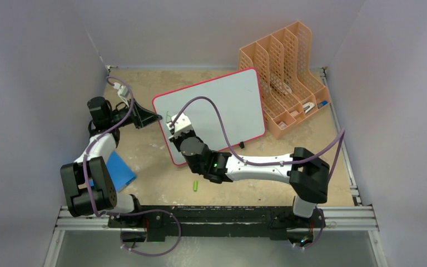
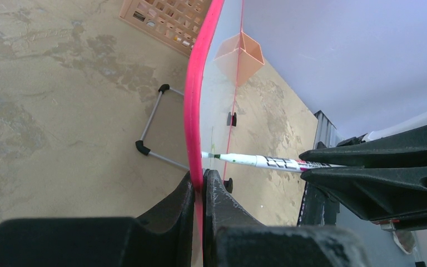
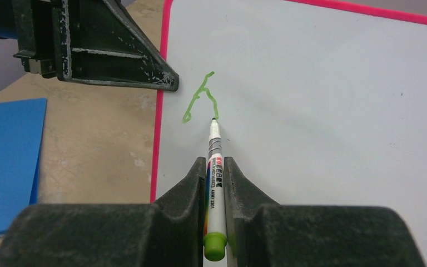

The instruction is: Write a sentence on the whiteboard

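Note:
The whiteboard [image 1: 222, 105] with its pink-red rim lies tilted on the table, left of centre. My left gripper [image 1: 157, 117] is shut on the rim [image 2: 196, 100] at the board's left edge [image 2: 201, 179]. My right gripper [image 1: 173, 124] is shut on a white marker [image 3: 214, 178] with a green end, and its tip touches the board [image 3: 322, 111] near the top left corner. Of the sentence only a short green zigzag stroke [image 3: 199, 99] shows, just above the tip. In the left wrist view the marker [image 2: 267, 162] meets the board from the right.
An orange desk organiser [image 1: 286, 78] stands at the back right, against the board's right edge. A blue pad [image 1: 119, 169] lies by the left arm. A small green cap [image 1: 196, 185] lies on the table near the front. The board's wire stand [image 2: 153, 119] sticks out underneath.

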You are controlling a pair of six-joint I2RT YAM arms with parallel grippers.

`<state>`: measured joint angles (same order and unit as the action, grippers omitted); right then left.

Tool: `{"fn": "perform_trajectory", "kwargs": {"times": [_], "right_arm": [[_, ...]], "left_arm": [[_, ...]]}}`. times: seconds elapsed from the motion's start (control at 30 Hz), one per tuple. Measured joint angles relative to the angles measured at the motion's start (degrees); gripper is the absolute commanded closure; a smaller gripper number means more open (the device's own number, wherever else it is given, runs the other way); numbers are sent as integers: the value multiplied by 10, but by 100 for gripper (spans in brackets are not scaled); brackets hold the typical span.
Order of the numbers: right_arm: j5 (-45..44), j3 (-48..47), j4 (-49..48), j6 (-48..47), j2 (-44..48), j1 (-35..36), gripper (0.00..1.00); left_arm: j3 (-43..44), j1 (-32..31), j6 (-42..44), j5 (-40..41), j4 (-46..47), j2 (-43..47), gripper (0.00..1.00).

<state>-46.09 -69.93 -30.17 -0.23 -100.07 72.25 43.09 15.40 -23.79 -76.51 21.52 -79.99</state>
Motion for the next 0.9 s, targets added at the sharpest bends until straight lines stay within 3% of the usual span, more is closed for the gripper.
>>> {"fn": "perform_trajectory", "kwargs": {"times": [0.9], "right_arm": [[11,0,16,7,26,3,100]], "left_arm": [[0,0,0,-1,0,2,100]]}}
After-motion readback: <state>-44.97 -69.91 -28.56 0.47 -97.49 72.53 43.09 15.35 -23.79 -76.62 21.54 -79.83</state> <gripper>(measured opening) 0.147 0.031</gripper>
